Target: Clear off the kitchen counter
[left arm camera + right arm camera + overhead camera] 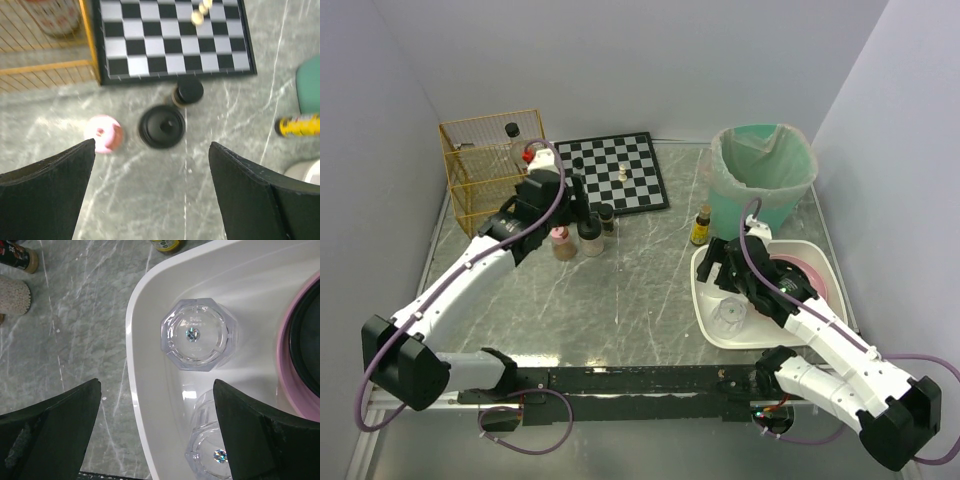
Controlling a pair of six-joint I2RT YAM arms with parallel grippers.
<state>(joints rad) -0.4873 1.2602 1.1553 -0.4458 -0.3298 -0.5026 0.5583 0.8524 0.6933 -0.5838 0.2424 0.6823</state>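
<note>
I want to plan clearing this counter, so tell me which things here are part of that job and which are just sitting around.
Part of the job: counter, pink-lidded jar, black-lidded jar, small dark bottle, yellow-labelled bottle; probably the tray, bin and basket as drop-off spots.
Likely just lying about: chessboard and its pieces; glasses already in the tray.

Left wrist view: chess pieces (198, 16) blurred; yellow-labelled bottle (298, 125) cut by right edge; right wrist view: lower clear glass (205, 440) cut by bottom edge; pink plate (284, 360) cropped right.
</note>
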